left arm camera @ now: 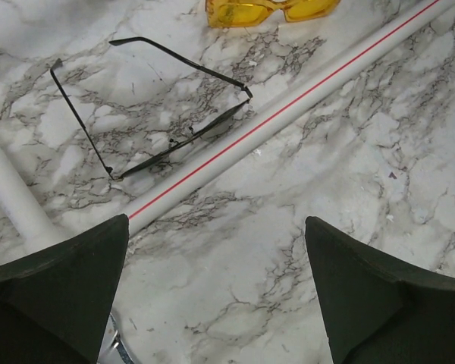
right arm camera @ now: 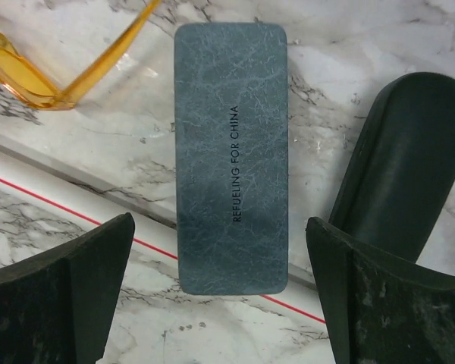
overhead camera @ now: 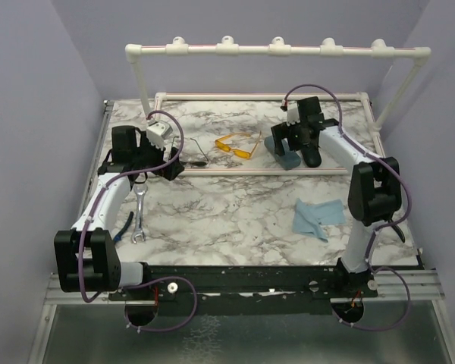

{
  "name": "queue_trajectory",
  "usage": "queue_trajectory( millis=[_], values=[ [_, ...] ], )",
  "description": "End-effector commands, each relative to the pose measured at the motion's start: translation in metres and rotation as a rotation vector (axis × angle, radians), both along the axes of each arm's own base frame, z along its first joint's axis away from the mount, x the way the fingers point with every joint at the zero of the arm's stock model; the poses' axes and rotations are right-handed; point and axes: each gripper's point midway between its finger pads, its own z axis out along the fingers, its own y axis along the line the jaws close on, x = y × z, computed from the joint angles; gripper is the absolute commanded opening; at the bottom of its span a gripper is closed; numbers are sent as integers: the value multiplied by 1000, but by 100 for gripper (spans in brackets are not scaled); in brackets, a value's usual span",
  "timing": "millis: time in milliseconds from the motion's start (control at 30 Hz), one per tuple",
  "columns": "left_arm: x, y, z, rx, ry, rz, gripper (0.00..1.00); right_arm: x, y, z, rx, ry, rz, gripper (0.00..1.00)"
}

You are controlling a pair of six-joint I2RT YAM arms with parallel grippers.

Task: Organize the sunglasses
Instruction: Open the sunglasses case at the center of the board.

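hovering over the marble table [overhead camera: 235,205] with both arms, i am gripping nothing. my left gripper [left arm camera: 216,243] is hanging low above the tabletop with its two dark fingers [left arm camera: 68,288] standing wide apart, only bare marble showing between them. just beyond them a white pipe [left arm camera: 303,95] with a red stripe is running slantwise across the left wrist view. the wire-framed sunglasses [left arm camera: 183,138] are lying on its far side, arms unfolded, the front of the frame sitting right beside the pipe; i cannot tell whether it is touching. further on, the yellow-orange sunglasses [left arm camera: 246,11] are lying on the marble too, inside the same pipe border and apart from the wire pair. my right gripper [right arm camera: 220,220] is hanging over the grey-blue case [right arm camera: 231,155], its fingers [right arm camera: 68,296] spread to either side of the case's near end with a gap showing on each side. the case is lying flat, its near end reaching over the striped pipe. one arm of the yellow-orange pair is pointing toward the case's far left corner, and the black oval case [right arm camera: 406,159] is lying just to its right. from above, a wrench [overhead camera: 140,212] is lying near my left arm and a blue cloth [overhead camera: 318,218] near my right arm, both outside the pipe border.
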Motion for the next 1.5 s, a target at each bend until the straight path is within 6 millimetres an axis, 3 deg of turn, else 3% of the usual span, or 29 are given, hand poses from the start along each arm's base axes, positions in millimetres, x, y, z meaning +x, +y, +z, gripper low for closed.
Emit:
queue_trajectory(
  millis=[0, 233, 533, 667, 800, 967, 1100, 1167, 1200, 1300, 1367, 1467],
  values=[
    [-25, -8, -6, -22, 135, -51, 99, -11, -5, -29, -64, 163, 22, 100],
    [-26, -9, -11, -33, 164, -40, 99, -2, -3, -54, -82, 208, 30, 97],
    [-31, -12, -11, -42, 170, -50, 98, 4, 2, -68, -72, 213, 57, 88],
    [-33, -15, -9, -61, 181, -56, 98, 5, 3, -70, -75, 214, 64, 69],
    [-32, -15, -4, -72, 199, -37, 97, 5, 7, -57, -57, 179, 102, 46],
    [-33, -19, 18, -99, 182, -46, 96, 5, 16, -10, -12, 59, 163, 28],
    [-38, -29, 51, -157, 160, -86, 96, -8, 43, 60, 88, -195, 295, 15],
    [-46, -45, 69, -195, 166, -137, 97, -23, 63, 97, 124, -384, 373, 12],
    [-48, -51, 78, -213, 170, -152, 98, -37, 73, 102, 134, -460, 410, 9],
    [-54, -70, 103, -261, 198, -181, 98, -72, 107, 151, 138, -768, 537, 1],
    [-58, -84, 121, -292, 208, -196, 98, -90, 121, 181, 146, -935, 570, 1],
    [-74, -107, 153, -387, 244, -282, 99, -103, 135, 210, 146, -1054, 582, 0]
  ],
)
